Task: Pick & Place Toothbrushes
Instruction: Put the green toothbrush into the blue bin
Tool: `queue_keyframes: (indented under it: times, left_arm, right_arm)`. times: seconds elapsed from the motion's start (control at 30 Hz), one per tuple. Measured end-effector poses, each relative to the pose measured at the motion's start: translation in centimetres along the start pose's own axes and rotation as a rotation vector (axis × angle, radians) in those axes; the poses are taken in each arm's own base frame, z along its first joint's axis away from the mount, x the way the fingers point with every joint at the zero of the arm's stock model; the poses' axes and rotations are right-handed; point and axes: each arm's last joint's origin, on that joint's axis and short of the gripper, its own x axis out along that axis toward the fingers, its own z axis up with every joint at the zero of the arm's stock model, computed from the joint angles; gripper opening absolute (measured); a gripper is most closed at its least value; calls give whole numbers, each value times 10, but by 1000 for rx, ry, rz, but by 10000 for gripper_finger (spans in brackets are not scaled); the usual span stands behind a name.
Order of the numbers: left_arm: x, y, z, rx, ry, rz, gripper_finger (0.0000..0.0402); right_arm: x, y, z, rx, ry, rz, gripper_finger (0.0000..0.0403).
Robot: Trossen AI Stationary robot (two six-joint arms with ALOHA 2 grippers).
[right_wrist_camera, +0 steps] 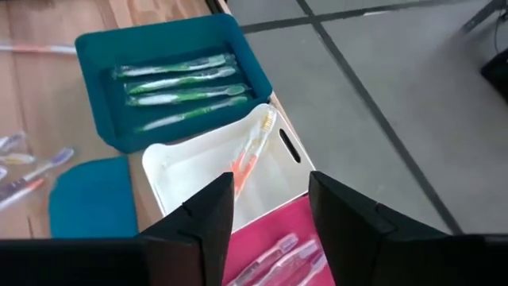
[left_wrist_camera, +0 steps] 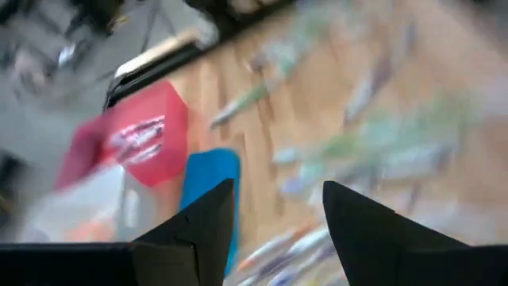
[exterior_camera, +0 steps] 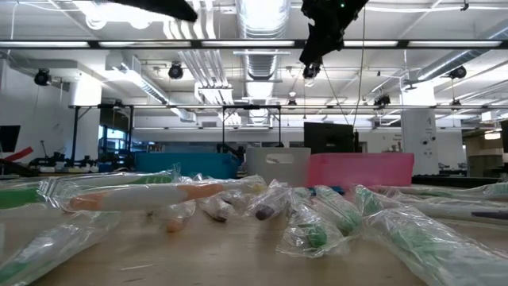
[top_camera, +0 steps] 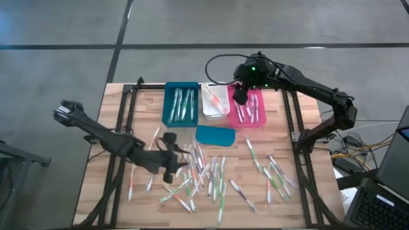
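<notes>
Toothbrushes [top_camera: 204, 176] are being left scattered beside the teal lid [top_camera: 215, 135]. The left gripper [top_camera: 171, 157] and right gripper [top_camera: 241, 96] are being held apart, empty, the right one above the bins.

Between two dark fingers [right_wrist_camera: 198, 230] spread apart: a teal plastic bin [right_wrist_camera: 171, 44] holding green-accented toothbrushes [right_wrist_camera: 178, 83], a white bin [right_wrist_camera: 178, 171] with orange ones, a pink bin [right_wrist_camera: 270, 218], and a flat teal lid [right_wrist_camera: 91, 195].

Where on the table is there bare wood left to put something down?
The table is bare left of the teal bin, and in a smaller patch right of the pink bin. The front left corner is also free. Crowded: the loose toothbrushes across the middle and front, from the left gripper almost to the right edge, and around the teal lid.
</notes>
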Motion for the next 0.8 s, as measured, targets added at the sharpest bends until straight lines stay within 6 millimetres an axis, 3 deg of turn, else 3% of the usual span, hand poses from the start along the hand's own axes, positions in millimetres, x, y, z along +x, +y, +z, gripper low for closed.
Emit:
queue_keyframes:
  times: [0.13, 0.23, 0.47, 0.67, 0.8]
  left_arm:
    - [21, -17, -3, 490, 135, -74, 197]
    - [39, -29, -5, 711, 173, -114, 197]
    - [62, -56, 9, 861, 171, -170, 197]
    - [47, -80, 21, 962, 165, -254, 197]
    - [35, -92, 17, 994, 182, -298, 197]
  right_arm:
    - [0, 0, 0, -43, 0, 0, 150]
    - [0, 0, 0, -64, 0, 0, 144]
    - [0, -1, 0, -65, 1, -2, 130]
    - [0, -1, 0, -59, -1, -2, 118]
    - [0, -1, 2, -56, -21, -5, 112]
